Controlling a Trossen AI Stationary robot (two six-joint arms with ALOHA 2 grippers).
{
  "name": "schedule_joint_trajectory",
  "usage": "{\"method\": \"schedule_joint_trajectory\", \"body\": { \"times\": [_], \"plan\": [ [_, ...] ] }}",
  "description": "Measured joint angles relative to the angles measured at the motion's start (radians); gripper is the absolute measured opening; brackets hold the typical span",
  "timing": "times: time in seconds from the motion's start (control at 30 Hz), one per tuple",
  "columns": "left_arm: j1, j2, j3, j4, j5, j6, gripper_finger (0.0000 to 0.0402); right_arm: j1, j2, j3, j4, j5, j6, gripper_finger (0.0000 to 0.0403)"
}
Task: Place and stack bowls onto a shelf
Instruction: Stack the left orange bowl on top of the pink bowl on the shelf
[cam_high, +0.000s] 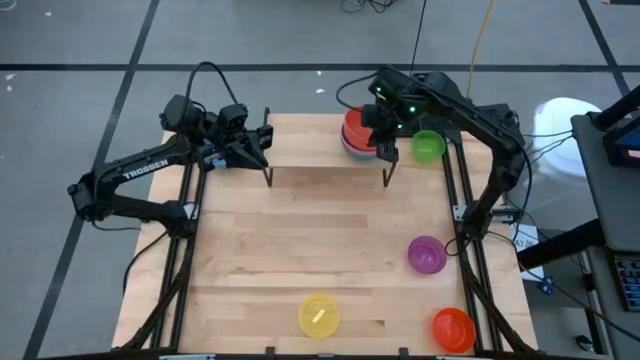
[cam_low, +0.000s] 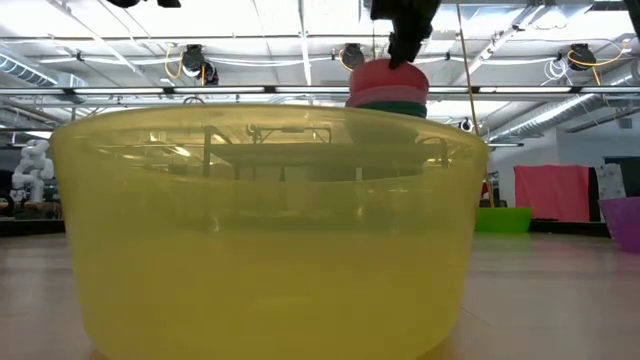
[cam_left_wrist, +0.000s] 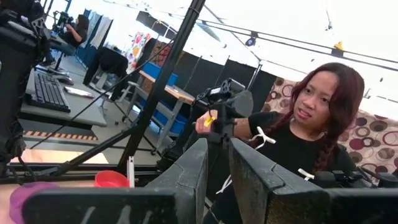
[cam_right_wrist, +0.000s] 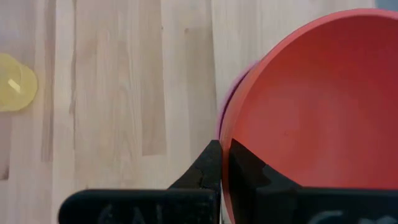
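A stack of bowls stands at the right end of the shelf (cam_high: 320, 150), with the red bowl (cam_high: 356, 128) on top, a pink one under it and a dark green band (cam_low: 388, 106) below. My right gripper (cam_high: 385, 122) is over the stack, shut on the red bowl. The green bowl (cam_high: 428, 146) rests on the table just right of the shelf. The purple bowl (cam_high: 427, 254), the yellow bowl (cam_high: 319, 315) and the orange bowl (cam_high: 452, 328) rest on the tabletop nearer me. My left gripper (cam_high: 258, 148) waits at the shelf's left end, with a narrow gap between its fingers. My right gripper holds the red bowl by its rim (cam_right_wrist: 222, 163), on the side toward the table's right edge. One finger (cam_right_wrist: 245, 165) is inside the bowl and the other outside. The fingers come from above, pointing down. The bowl stays level; whether it rests in the stack or hangs just clear, I cannot tell.
The yellow bowl (cam_low: 265, 230) stands close to the low camera and fills most of that view. The shelf's thin black legs (cam_high: 270, 176) stand on the far half of the table. Bare wood lies between the shelf and the near bowls. A person (cam_left_wrist: 311, 137) sits at the near side of the table.
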Motion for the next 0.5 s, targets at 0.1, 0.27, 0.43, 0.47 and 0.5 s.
{"method": "schedule_joint_trajectory", "body": {
  "times": [0.1,0.27,0.43,0.47,0.5],
  "plan": [
    [0.000,0.000,0.000,0.000,0.000,-0.004,0.0072,-0.003,0.001,-0.042,0.000,0.002,-0.030,0.0000],
    [0.000,0.000,0.000,0.001,0.000,-0.004,0.0072,-0.003,0.001,-0.084,0.032,0.007,-0.048,0.0000],
    [0.000,0.000,0.000,0.001,0.000,-0.004,0.0072,-0.003,0.001,-0.087,0.062,0.005,-0.045,0.0011],
    [0.000,0.000,0.000,0.001,0.003,-0.004,0.0072,-0.003,0.001,-0.087,0.064,0.005,-0.044,0.0017],
    [0.000,0.000,0.000,0.001,0.010,-0.004,0.0072,-0.003,0.001,-0.088,0.066,0.005,-0.043,0.0024]
  ]
}}
